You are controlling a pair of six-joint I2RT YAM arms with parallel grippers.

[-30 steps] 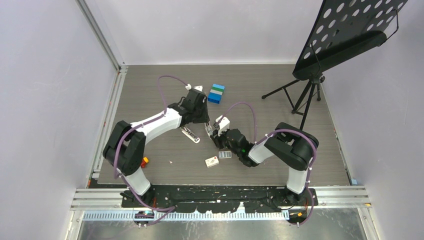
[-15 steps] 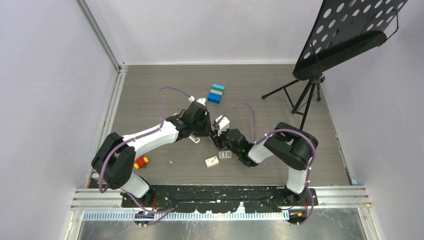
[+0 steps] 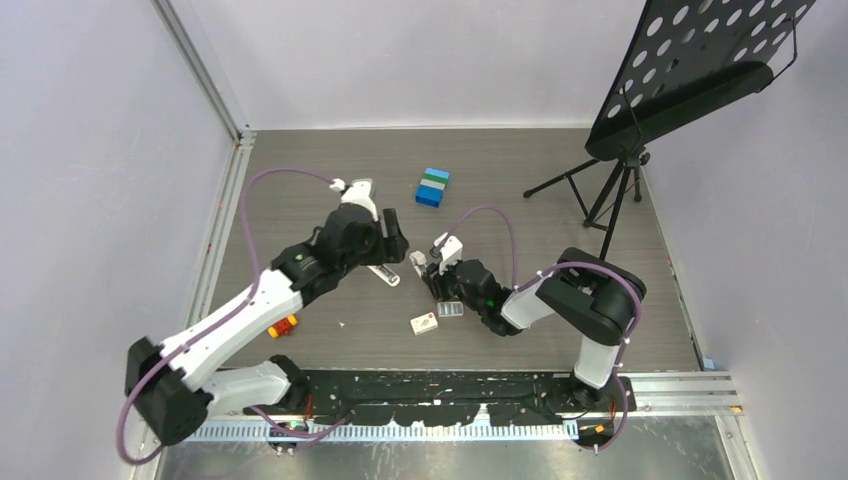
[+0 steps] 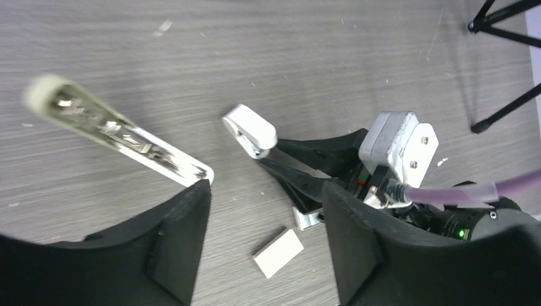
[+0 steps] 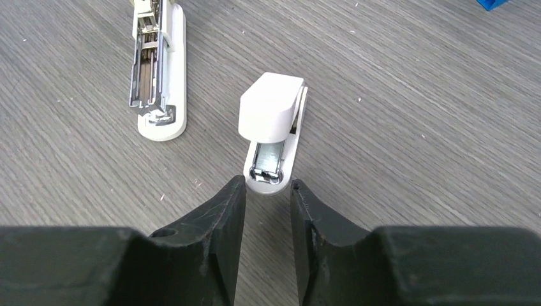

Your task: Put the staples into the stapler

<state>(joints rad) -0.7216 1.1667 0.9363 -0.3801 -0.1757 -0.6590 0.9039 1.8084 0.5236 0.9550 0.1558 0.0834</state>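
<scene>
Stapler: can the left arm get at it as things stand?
Probably yes. The stapler lies opened on bare table just ahead of the left fingers, which stand apart and empty; nothing sits between them and it.

1. Grey wood-grain table (image 3: 520, 160), pale lilac walls (image 3: 100, 200) on three sides.
2. Stack of blue and green bricks (image 3: 433, 187), far centre, standing alone.
3. Black perforated music stand (image 3: 700, 75) at my far right, with its tripod legs (image 3: 600, 195) on the table.
4. Red-yellow brick (image 3: 283, 326), near edge, my left.
5. Stubby white object (image 5: 271, 118), flat mid-table, silver metal showing at one end.
</scene>
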